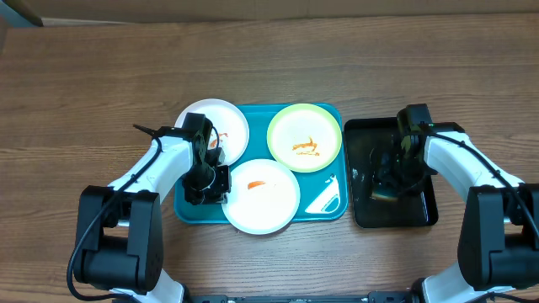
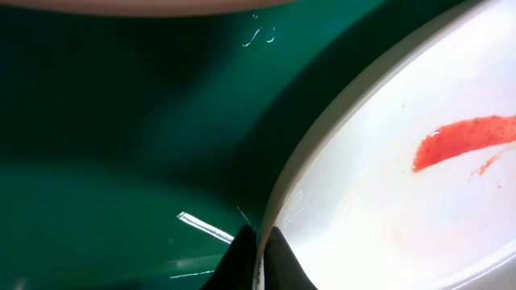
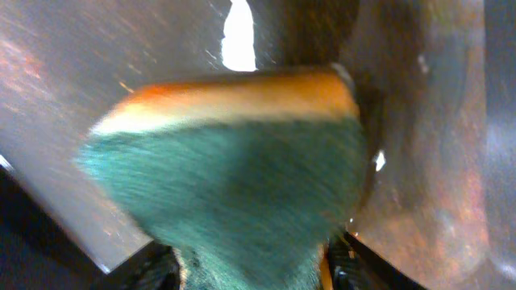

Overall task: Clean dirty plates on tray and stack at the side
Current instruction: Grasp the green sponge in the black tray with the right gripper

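Note:
Three plates lie on the teal tray: a white one at back left, a cream one with a green rim at back right, and a white one in front. All three show orange-red smears. My left gripper is shut on the front white plate's left rim. In the left wrist view its fingers pinch that rim, with the plate to the right and the tray to the left. My right gripper is part open around a green-and-yellow sponge over the black tray.
The black tray stands just right of the teal tray; its glossy floor fills the right wrist view. The back white plate's edge shows at the top of the left wrist view. Bare wooden table surrounds both trays.

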Motion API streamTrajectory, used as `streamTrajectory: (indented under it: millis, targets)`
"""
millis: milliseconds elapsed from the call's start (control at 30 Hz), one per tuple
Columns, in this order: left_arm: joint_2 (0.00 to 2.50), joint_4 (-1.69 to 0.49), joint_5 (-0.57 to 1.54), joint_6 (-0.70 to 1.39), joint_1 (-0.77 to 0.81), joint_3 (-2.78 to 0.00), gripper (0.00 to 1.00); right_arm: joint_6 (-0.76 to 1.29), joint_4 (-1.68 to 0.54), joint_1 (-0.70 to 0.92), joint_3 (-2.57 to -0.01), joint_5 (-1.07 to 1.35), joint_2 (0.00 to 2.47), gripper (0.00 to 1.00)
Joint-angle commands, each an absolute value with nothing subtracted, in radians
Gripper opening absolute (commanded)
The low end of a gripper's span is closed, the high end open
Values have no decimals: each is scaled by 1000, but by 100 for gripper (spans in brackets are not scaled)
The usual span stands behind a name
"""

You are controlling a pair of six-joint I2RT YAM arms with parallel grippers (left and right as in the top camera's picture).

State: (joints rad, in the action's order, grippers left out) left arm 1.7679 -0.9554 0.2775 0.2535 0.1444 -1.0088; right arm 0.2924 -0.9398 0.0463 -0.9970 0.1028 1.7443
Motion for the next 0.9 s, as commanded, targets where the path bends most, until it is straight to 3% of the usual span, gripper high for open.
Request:
streamTrajectory:
  millis: [0, 867]
  targets:
    - [1777, -956, 256, 270, 152, -1016, 5, 305, -971, 44, -1059, 65, 1742, 62]
    - [1777, -956, 256, 270, 152, -1016, 7, 308, -955, 46, -1028, 72, 1740, 55]
